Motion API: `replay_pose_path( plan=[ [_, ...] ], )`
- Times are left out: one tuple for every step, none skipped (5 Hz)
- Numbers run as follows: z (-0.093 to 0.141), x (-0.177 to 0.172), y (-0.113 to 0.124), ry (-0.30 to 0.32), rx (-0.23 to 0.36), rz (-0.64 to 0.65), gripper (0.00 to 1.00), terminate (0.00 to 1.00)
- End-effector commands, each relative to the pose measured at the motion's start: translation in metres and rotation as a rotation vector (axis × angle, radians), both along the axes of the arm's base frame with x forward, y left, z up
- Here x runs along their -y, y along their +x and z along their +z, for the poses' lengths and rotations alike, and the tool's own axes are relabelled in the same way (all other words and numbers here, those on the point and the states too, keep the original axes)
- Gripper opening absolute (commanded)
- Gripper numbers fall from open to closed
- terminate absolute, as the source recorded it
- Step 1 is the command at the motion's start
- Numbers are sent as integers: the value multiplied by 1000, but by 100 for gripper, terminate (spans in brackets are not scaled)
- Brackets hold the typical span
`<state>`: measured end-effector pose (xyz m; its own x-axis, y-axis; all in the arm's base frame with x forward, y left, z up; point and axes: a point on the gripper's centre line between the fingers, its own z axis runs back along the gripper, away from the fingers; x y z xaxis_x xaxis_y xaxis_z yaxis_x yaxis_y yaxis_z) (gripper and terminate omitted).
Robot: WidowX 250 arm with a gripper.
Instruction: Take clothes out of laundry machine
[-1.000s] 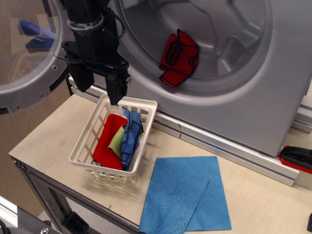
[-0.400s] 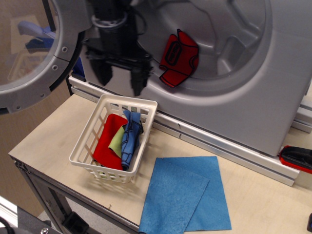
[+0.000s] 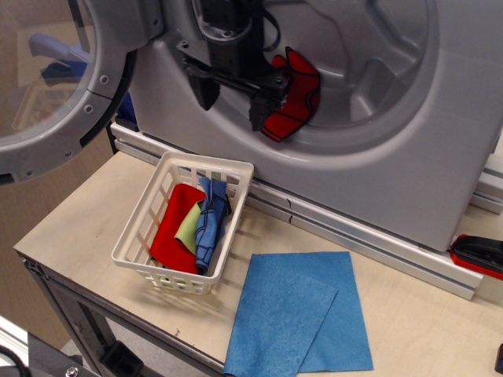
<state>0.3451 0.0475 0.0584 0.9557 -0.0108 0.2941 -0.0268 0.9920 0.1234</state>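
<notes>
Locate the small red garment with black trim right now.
The small red black-trimmed garment lies at the lower rim of the silver-grey washer's drum opening, upper centre of the view, just right of the open black gripper.

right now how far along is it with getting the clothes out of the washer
Done: the door is open and several cloths already lie in the white basket. In hand: the open gripper hangs empty at the drum opening, just left of the red garment. Left: grasp that garment, which lies on the drum rim, and lift it out.
</notes>
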Motion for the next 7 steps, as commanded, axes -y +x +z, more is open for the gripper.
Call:
replay_pose_path(
  plan=[
    [19,-2,53,57,86,82,100,0],
    [13,-1,61,70,137,103,100,0],
    [11,3,65,86,195,143,100,0],
    [4,7,69,34,225,159,100,0],
    [-11,4,72,-11,214,170,100,0],
    [-21,-1,73,-54,183,173,100,0],
    [-24,-5,75,-58,152,143,0,0]
  ],
)
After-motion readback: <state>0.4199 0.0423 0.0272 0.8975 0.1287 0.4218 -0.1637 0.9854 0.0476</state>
